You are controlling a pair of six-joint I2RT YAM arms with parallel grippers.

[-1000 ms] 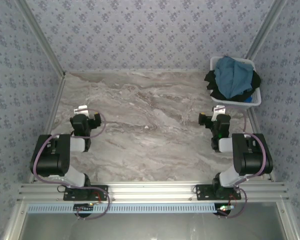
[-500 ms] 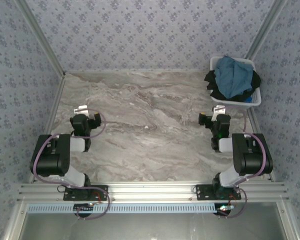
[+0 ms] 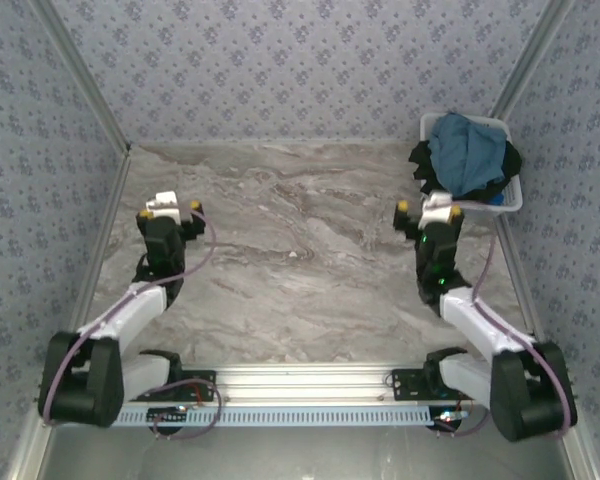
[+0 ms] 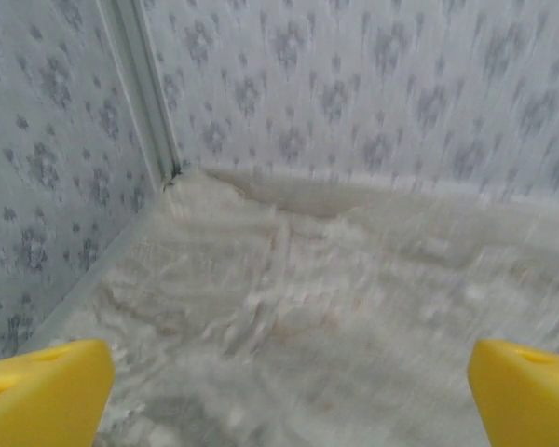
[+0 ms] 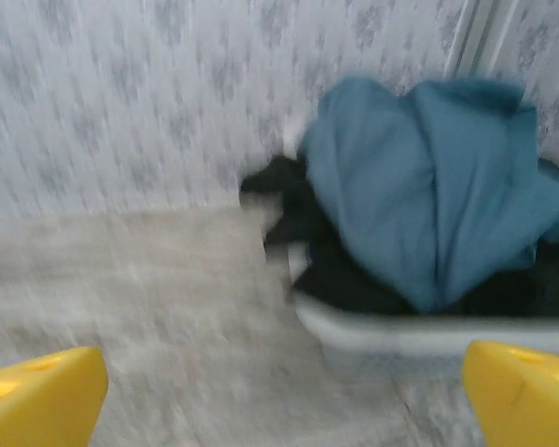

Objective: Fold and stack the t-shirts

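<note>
now, the teal-blue t-shirt (image 3: 467, 150) lies bunched on top of the black t-shirts (image 3: 423, 168) inside the white basket (image 3: 511, 203). the basket sits on the desk (image 3: 300, 270) at about 2 o'clock in the top view, close to the far right corner. black cloth spills over its rim toward 9 o'clock.

the right gripper (image 3: 433, 208) hangs over the desk just at 7 o'clock of the basket, apart from the cloth. its yellow fingers (image 5: 39, 396) are spread wide with nothing between them. its wrist view, blurred, looks at the teal-blue t-shirt (image 5: 419, 205) heaped over the black t-shirts (image 5: 349, 279) in the basket (image 5: 419, 337).

the left gripper (image 3: 168, 210) is at about 9 o'clock of the desk, well apart from the basket, above bare marbled surface. its fingers (image 4: 42, 391) are likewise spread wide and hold nothing. they point toward the far left corner, where the patterned walls (image 4: 354, 93) meet.
</note>
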